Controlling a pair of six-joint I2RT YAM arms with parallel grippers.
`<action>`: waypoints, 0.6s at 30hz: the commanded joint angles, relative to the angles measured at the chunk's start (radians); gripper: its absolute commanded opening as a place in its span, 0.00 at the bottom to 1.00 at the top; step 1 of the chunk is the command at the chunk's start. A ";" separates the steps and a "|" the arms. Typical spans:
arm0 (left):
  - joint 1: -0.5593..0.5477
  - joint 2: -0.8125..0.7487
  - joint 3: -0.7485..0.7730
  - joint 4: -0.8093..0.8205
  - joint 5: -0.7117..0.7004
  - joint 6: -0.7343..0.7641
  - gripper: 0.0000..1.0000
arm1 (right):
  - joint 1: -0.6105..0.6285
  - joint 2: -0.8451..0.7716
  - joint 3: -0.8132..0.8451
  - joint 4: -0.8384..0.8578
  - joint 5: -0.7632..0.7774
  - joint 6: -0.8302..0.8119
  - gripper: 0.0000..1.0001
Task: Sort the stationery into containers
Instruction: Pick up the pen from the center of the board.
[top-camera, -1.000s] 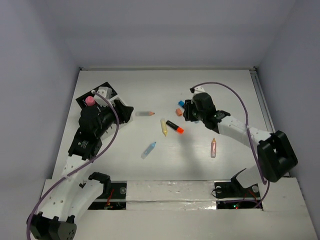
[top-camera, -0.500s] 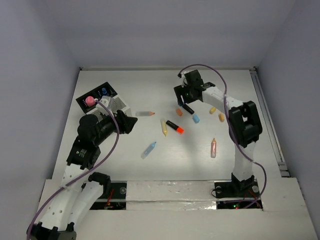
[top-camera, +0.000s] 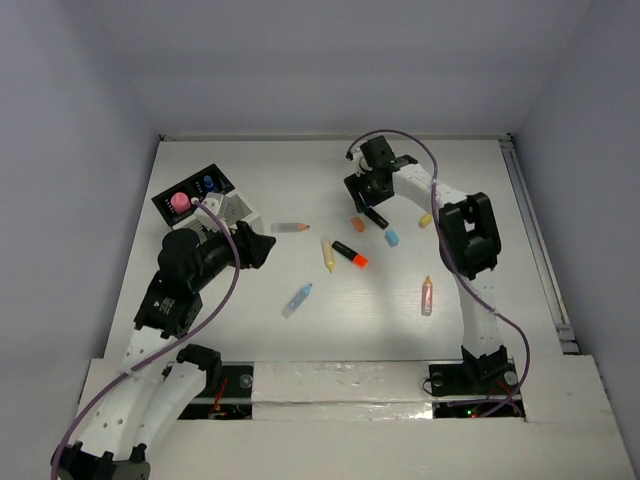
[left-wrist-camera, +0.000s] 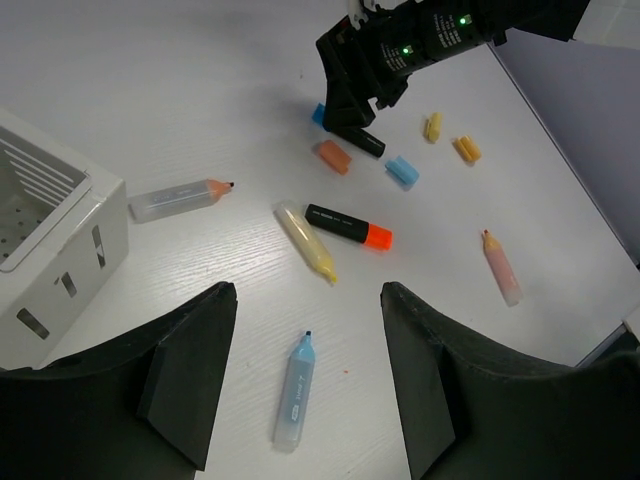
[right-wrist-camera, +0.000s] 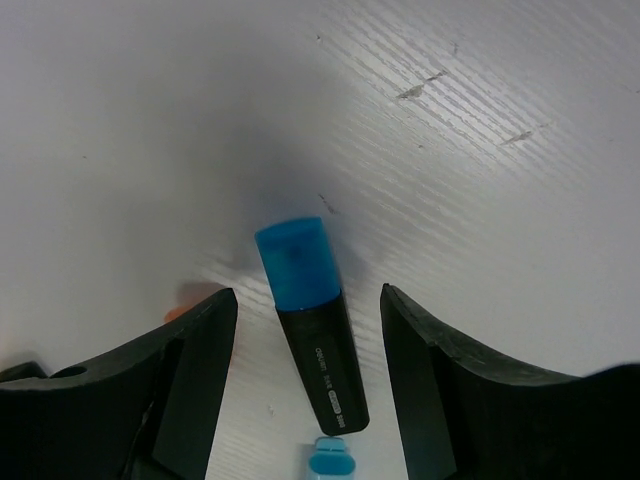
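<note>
Right gripper (right-wrist-camera: 306, 300), wide open and empty, straddles the black blue-capped plastic highlighter (right-wrist-camera: 318, 350) lying flat well apart from the square black-and-white plastic organizer block (top-camera: 228, 208), apparently to pinch its barrel; left gripper (left-wrist-camera: 305, 300) hangs open, empty, beside that block.

You're working in a robotics lab test cell. A bare white table (top-camera: 250, 190) is boxed in by plain pale walls (top-camera: 330, 70) at 9, 12 and 3 o'clock. The left arm (top-camera: 180, 270) and right arm (top-camera: 467, 232) are bolted to a taped base strip (top-camera: 330, 378) at 6 o'clock, with purple cables (top-camera: 390, 133) looping free.
</note>
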 joint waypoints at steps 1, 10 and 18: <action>-0.003 -0.003 0.003 0.018 -0.008 0.004 0.56 | -0.004 0.031 0.057 -0.034 -0.002 -0.026 0.65; -0.003 0.000 0.003 0.017 -0.012 0.004 0.57 | -0.023 0.101 0.141 -0.037 0.011 -0.061 0.51; -0.003 0.009 0.006 0.017 -0.018 0.007 0.56 | -0.033 0.111 0.163 -0.012 0.024 -0.081 0.23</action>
